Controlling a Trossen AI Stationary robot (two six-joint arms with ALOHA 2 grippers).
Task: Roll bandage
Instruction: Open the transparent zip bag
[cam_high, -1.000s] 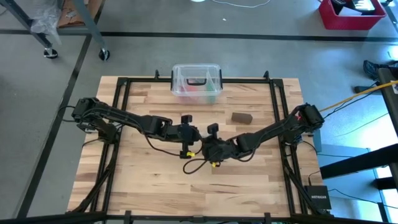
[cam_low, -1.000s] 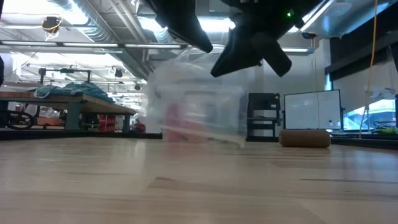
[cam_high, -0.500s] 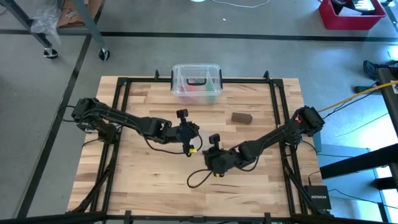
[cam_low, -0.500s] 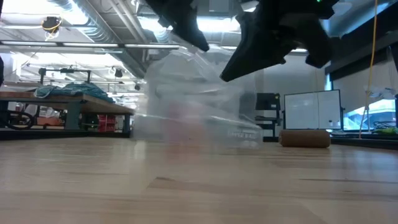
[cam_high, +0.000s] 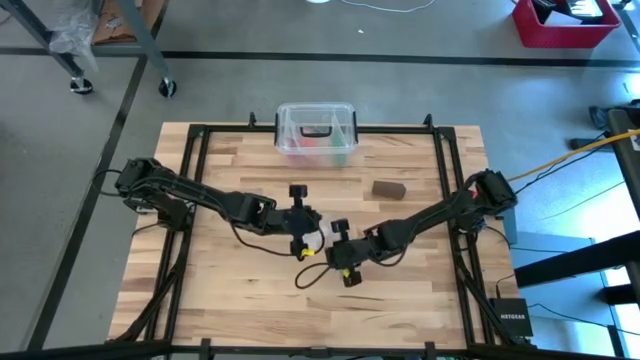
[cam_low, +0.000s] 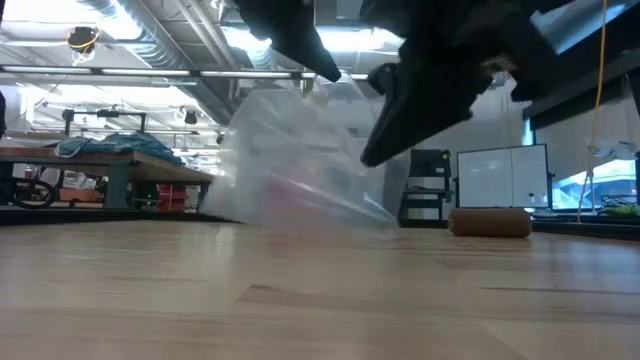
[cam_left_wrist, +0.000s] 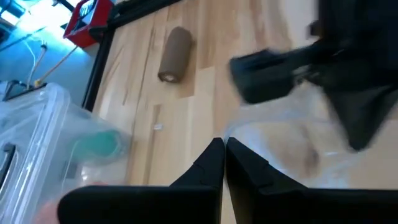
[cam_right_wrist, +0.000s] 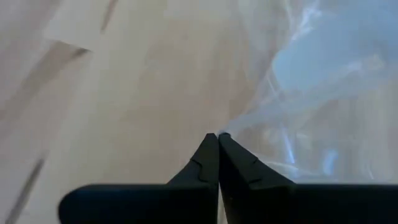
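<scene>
The bandage is a small brown roll (cam_high: 388, 188) lying on its side on the table's far right part; it also shows in the low view (cam_low: 490, 222) and the left wrist view (cam_left_wrist: 174, 55). No gripper touches it. My left gripper (cam_high: 306, 230) and my right gripper (cam_high: 337, 246) are close together over the table's middle. Both are shut on a clear plastic bag (cam_low: 290, 160) that hangs between them. My left gripper pinches an edge of the clear bag (cam_left_wrist: 235, 132) between its two fingertips (cam_left_wrist: 214, 155). The bag spreads away from the fingers toward my right gripper (cam_left_wrist: 267, 74). My right gripper pinches a gathered bit of the clear bag (cam_right_wrist: 225, 132) at its fingertips (cam_right_wrist: 210, 155). The film fans out from the pinch (cam_right_wrist: 311, 93). In the low view the bag hangs below both grippers, its lower part down near the table top.
A clear plastic box with a black handle (cam_high: 316, 132) stands at the table's far edge, with red and green things inside. Black frame rails (cam_high: 200, 160) run along the table's left and right sides. Bare wood lies along the near side (cam_high: 300, 310).
My right gripper has swung toward the table's near edge and then come back toward my left gripper. My left gripper has shifted only a little. The clear bag between them has changed shape and now hangs wider toward the left in the low view.
</scene>
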